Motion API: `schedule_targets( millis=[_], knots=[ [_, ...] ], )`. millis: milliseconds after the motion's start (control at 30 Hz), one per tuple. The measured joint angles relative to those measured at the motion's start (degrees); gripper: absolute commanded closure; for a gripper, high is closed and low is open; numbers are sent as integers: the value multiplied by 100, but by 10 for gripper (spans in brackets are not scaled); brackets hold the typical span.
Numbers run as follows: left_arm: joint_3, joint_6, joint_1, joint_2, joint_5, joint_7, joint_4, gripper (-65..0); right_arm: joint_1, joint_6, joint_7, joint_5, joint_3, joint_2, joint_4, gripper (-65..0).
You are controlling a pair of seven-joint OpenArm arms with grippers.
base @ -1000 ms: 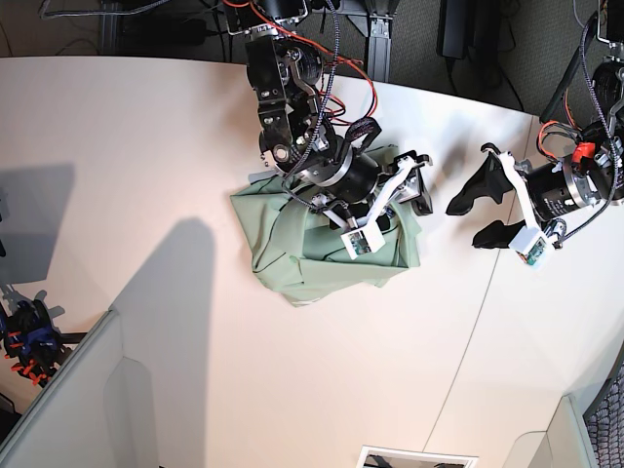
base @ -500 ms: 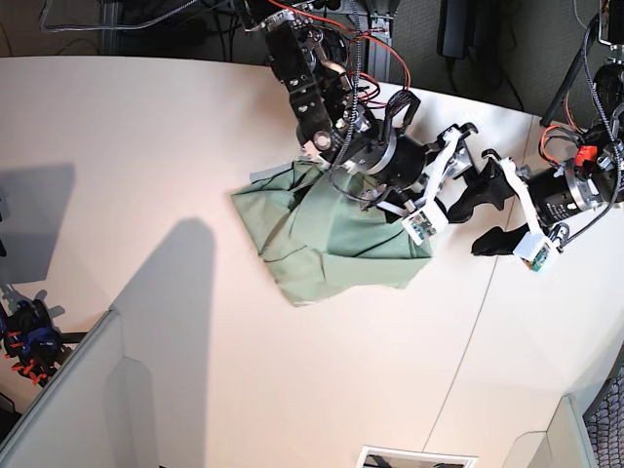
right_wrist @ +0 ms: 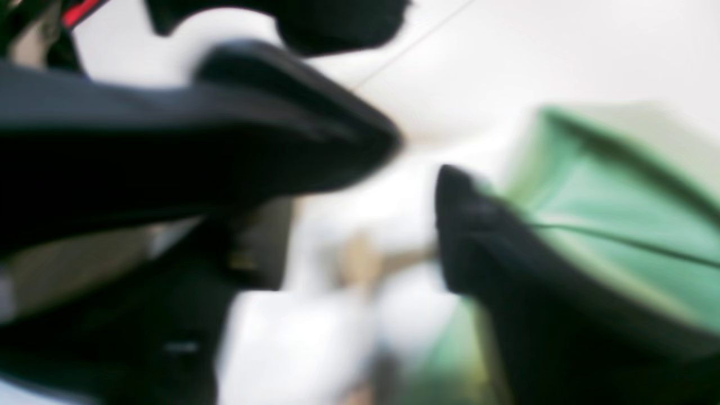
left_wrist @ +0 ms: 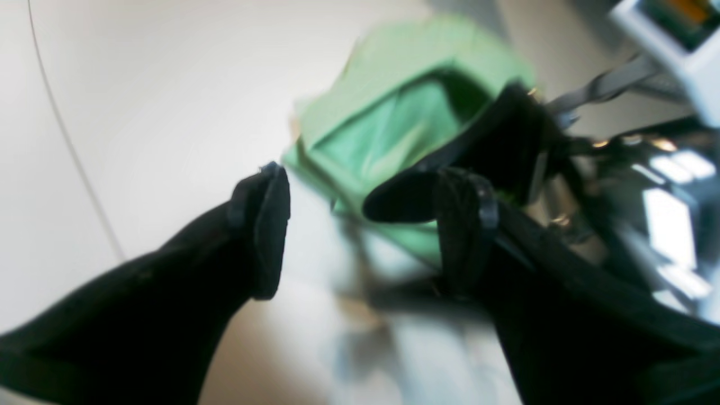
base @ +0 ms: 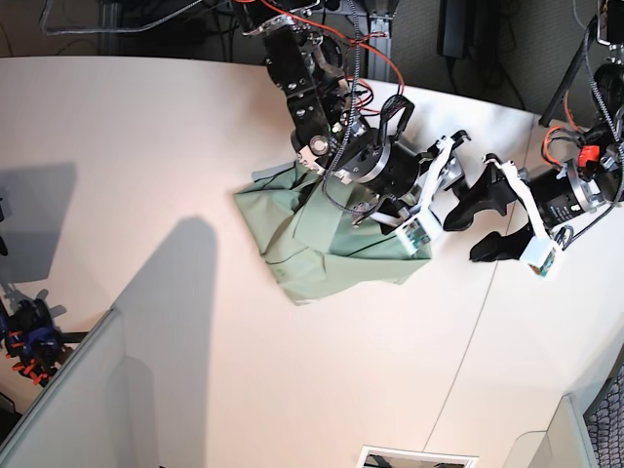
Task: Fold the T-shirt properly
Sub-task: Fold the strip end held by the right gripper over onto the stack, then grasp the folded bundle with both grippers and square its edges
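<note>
Left pincer [base: 483, 222] hangs with its jaws spread wide, gripping nothing. Right pincer [base: 421, 198] reaches in just beside it, jaws parted, arm stretched low.

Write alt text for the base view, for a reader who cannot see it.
Overhead view of a pale table with a bunched, partly folded sage-green T-shirt near its middle. The right arm's tool reaches over the shirt's right edge; whether it grips cloth cannot be told. The left arm's tool hovers open just beyond, off the shirt.
</note>
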Motion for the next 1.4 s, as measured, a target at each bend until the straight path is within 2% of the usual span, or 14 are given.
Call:
schedule_targets(
  millis=[33, 67, 167, 200, 367, 467, 533, 633, 767, 867, 933, 1067, 1267, 1400],
  knots=[
    [4, 4, 15, 4, 4, 31, 2, -432, 111, -17, -4, -20, 229, 22, 0, -23],
    [4, 4, 46, -7, 7, 92, 0, -432, 238, -39, 85, -4, 433, 48, 2, 0],
    [9, 13, 59, 46, -122, 101, -7, -429, 605, -44, 184, -13, 1054, 79, 33, 0],
    [11, 15, 37, 98, -153, 101, -7, -408, 704, -42, 205, -11, 1248, 98, 33, 0],
    [223, 22, 31, 459, -59, -109, -7, -106, 1244, -42, 306, -13, 2100, 398, -28, 0],
    [568, 17, -2, 715, 208, -184, -7, -6, 1574, -61, 485, -7, 2426, 623, -525, 0],
    [789, 15, -35, 870, 516, -201, -7, 0, 1709, -81, 634, 37, 2446, 754, -1054, 0],
    [1095, 15, -55, 1204, 831, -313, -7, 0, 1910, -83, 837, 59, 2221, 780, -1954, 0],
    [1287, 7, -50, 1700, 1102, -393, -22, 0, 2203, 114, 942, -17, 1526, 763, -2789, 0],
    [1279, -2, -83, 1888, 1311, -472, -319, 0, 2271, 155, 1082, -474, 946, 774, -3121, 0],
    [1283, -9, -76, 1891, 1438, -496, -647, 0, 2260, 157, 1084, -627, 610, 846, -3276, 0],
    [1279, 2, -59, 1685, 1897, -800, -1259, 0, 2227, 186, 1123, -656, 245, 1167, -3311, 0],
    [1276, 0, -50, 988, 1945, -1019, -1513, 0, 2218, 179, 1121, -505, 247, 1606, -3309, 0],
    [1268, 2, -151, 708, 2068, -1176, -1515, 0, 2028, 173, 1110, -203, 247, 1845, -3228, 0]
  ],
)
